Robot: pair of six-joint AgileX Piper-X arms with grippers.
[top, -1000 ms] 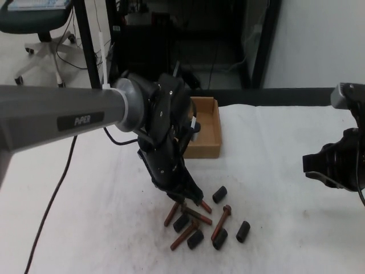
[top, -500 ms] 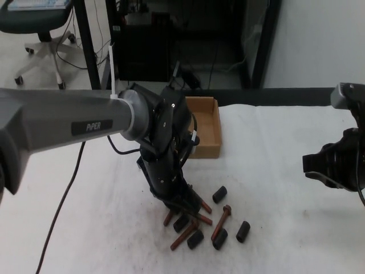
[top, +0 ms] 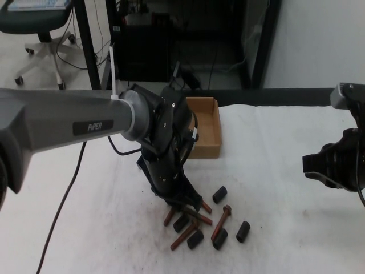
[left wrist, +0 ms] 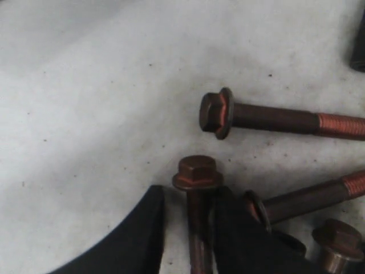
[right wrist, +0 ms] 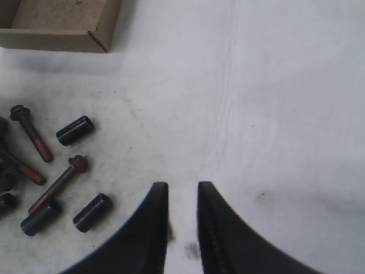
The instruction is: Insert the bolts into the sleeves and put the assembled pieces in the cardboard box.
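- High view: shows the left arm [top: 68,123] angled down into the scatter of bolts and sleeves on the surface [top: 285,245], near the front wall of the cardboard box [top: 202,150]. Shows a loose bolt [top: 220,222] with a sleeve [top: 243,231] just beside it and a second sleeve [top: 219,194] nearer the box. Puts the right arm [top: 336,165] well apart from the pile, at the side of the surface.
- Left wrist view: finds the left jaws slightly parted and straddling the shank of the chosen bolt [left wrist: 197,182] just behind its hex head. Shows one jaw touching the shank and a sliver of surface on the other side, so probably not clamped yet. Shows a crosswise bolt [left wrist: 274,118] beyond the head and a neighbouring bolt [left wrist: 308,197] just beside one jaw.
- For the step in hand, taking up one bolt: close squarely on the shank, never on the head. Keep off the neighbouring bolt to avoid dragging it along. Lift straight up, with enough shank left free to enter a sleeve.
- Right wrist view: finds the right jaws open by a narrow gap, holding nothing, over bare surface. Shows the nearest sleeve [right wrist: 92,212] and a farther sleeve [right wrist: 74,130] among bolts, with the box corner [right wrist: 97,41] beyond. Suggests fetching the nearest sleeve as the matching part.
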